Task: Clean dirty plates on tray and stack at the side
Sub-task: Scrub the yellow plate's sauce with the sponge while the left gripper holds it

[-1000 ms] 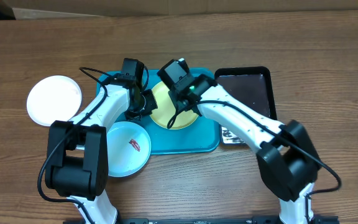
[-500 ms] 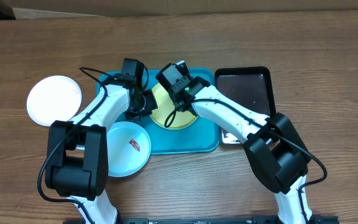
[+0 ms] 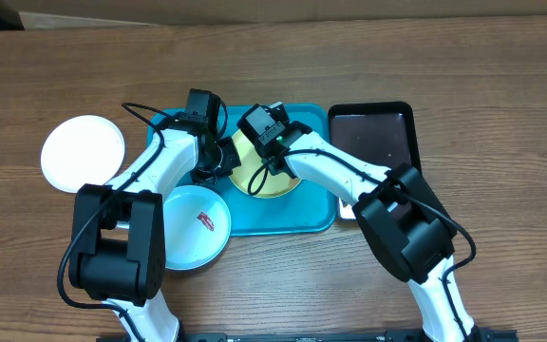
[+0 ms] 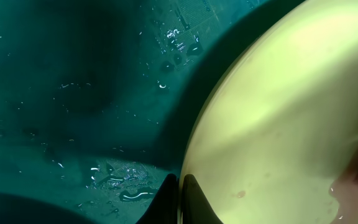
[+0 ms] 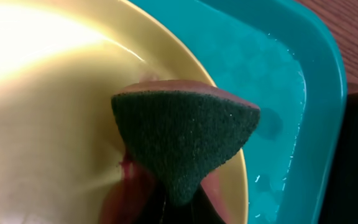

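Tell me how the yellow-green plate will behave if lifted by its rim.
Likely slippery: the tray under it shows water beads and the yellow-green plate looks glossy. Probably light and stiff: the left gripper holds it by a thin rim pinch without visible bending. It may pivot in the jaws, held at one point only.

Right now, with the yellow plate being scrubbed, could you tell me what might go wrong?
1. The left fingers pinch only the rim of the yellow plate over a wet tray; scrubbing might make it slip free.
2. The sponge sits close to the plate's edge, so a stroke may run off and splash water.
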`<state>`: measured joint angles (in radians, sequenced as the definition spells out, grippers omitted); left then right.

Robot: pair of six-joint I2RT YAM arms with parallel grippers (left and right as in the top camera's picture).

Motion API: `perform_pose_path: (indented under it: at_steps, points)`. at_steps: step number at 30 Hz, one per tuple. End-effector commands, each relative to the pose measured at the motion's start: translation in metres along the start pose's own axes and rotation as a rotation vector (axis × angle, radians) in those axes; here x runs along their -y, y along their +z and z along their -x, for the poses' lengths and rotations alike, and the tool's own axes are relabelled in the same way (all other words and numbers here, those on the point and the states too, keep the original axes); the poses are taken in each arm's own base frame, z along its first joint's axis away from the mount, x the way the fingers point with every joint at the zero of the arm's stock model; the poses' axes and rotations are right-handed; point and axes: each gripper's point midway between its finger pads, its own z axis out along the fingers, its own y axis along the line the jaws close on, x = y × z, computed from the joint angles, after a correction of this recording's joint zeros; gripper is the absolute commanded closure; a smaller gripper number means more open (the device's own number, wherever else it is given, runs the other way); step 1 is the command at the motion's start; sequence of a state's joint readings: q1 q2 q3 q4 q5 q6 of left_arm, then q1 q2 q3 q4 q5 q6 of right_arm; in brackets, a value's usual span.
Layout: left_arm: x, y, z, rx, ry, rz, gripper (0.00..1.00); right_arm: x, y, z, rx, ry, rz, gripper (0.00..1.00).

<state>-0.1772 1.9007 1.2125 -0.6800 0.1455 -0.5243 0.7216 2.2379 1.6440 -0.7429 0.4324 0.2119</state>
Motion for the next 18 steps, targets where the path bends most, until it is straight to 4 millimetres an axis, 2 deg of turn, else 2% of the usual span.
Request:
perform_pose_path:
  at_steps: [1, 6, 12, 18]
  points:
    - [-0.001, 0.005, -0.006, -0.018, 0.017, 0.008, 0.96, -0.014, 0.031, -0.027, -0.099, 0.009, 0.047, 0.96]
    - [-0.001, 0.005, -0.006, -0.019, 0.020, 0.008, 0.96, -0.044, 0.026, -0.037, -0.158, 0.015, 0.224, 0.96]
    - [-0.001, 0.005, -0.006, -0.019, 0.023, 0.008, 0.96, -0.077, 0.012, -0.053, -0.251, 0.020, 0.432, 0.96]
    - [-0.001, 0.005, -0.006, -0.018, 0.023, 0.007, 0.96, -0.092, 0.003, -0.057, -0.283, 0.023, 0.526, 0.96]
